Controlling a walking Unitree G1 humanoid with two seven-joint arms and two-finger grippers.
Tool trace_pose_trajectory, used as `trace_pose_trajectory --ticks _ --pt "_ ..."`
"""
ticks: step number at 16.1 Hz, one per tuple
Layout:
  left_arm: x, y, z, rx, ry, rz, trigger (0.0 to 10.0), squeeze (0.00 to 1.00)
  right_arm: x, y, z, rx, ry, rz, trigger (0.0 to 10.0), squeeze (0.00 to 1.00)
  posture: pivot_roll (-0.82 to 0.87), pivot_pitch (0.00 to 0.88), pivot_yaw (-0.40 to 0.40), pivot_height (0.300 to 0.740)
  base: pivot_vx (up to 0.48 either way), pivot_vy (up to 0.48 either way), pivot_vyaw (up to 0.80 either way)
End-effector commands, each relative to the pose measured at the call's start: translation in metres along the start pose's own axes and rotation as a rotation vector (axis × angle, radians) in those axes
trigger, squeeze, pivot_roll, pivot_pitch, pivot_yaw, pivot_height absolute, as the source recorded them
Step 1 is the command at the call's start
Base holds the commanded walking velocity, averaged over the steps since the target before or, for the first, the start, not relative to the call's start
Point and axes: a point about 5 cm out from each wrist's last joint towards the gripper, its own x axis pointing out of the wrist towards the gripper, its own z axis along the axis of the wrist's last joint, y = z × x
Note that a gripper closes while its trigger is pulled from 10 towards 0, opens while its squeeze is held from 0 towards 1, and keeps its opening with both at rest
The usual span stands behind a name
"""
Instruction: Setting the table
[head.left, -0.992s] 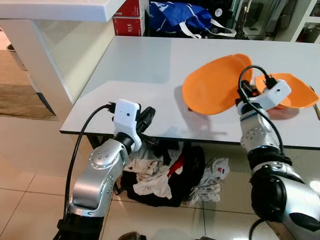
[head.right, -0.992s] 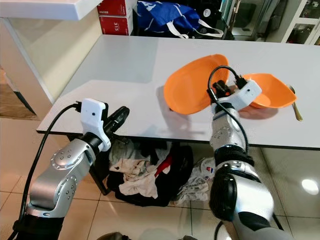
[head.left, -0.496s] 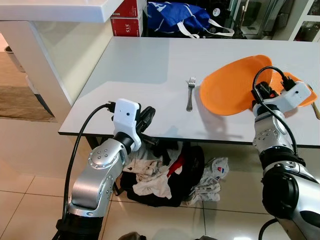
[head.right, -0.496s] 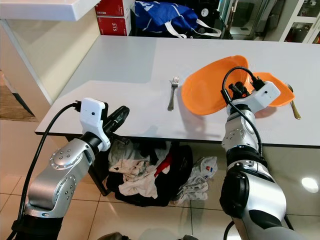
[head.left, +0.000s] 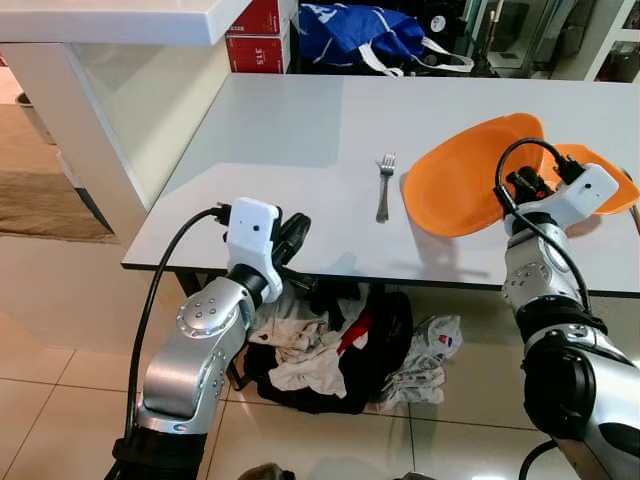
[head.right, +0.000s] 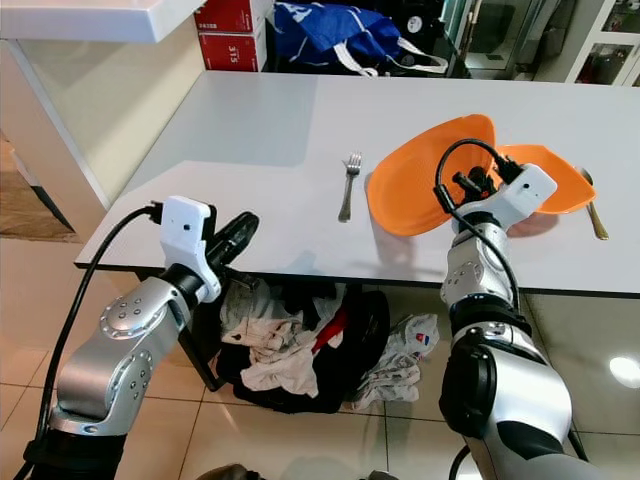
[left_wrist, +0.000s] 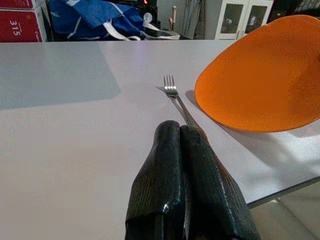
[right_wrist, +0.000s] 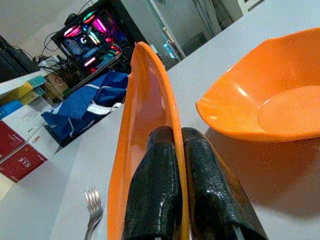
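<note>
Grey desk (head.left: 300, 130) fills the middle of your frame, a fork (head.left: 384, 186) lying at its centre. Your right gripper (right_wrist: 176, 165), centre right, has its jaws clenched on the rim of the orange plate (head.left: 470, 175) — tilted up, just beside an orange bowl (head.right: 545, 175). Your left gripper (left_wrist: 185, 165) hovers at the desk's near edge, lower left — jaws pressed together, holding nothing.

Orange plate (head.left: 468, 175), oval, tilted up on edge above the grey table (head.left: 280, 140), its rim pinched by the right gripper (right_wrist: 172, 165); orange bowl (right_wrist: 270, 107) upright just beyond it; silver fork (head.left: 384, 187) flat beside the plate, tines pointing away.
</note>
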Motion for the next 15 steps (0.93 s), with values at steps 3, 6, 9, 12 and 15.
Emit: trace_pose_trajectory --ticks 3,6,9,12,15 --pt "-0.005 -0.009 0.013 -0.004 -0.012 -0.11 10.0 0.0 -0.003 0.004 -0.009 -0.039 0.02 0.019 0.0 0.0 0.01 0.0 0.066 0.736 0.0 0.0 0.0" --pt "-0.013 -0.007 0.021 0.026 0.053 -0.228 10.0 0.0 -0.006 0.002 -0.016 -0.052 0.045 0.015 0.0 0.0 0.02 0.0 0.067 0.736 0.0 0.0 0.0" --pt "-0.012 -0.002 0.018 0.016 0.102 -0.25 10.0 0.0 -0.007 0.002 -0.019 -0.06 0.055 0.013 0.0 0.0 0.04 0.0 0.077 0.736 0.0 0.0 0.0" --pt "-0.009 0.005 0.015 0.027 0.065 -0.165 10.0 0.0 -0.01 0.0 -0.025 -0.065 0.073 0.003 0.0 0.0 0.04 0.0 0.08 0.736 0.0 0.0 0.0" --pt "-0.004 -0.01 -0.005 0.194 -0.059 -0.179 10.0 0.0 -0.011 -0.001 -0.027 -0.076 0.079 0.002 0.0 0.0 0.05 0.0 0.073 0.736 0.0 0.0 0.0"
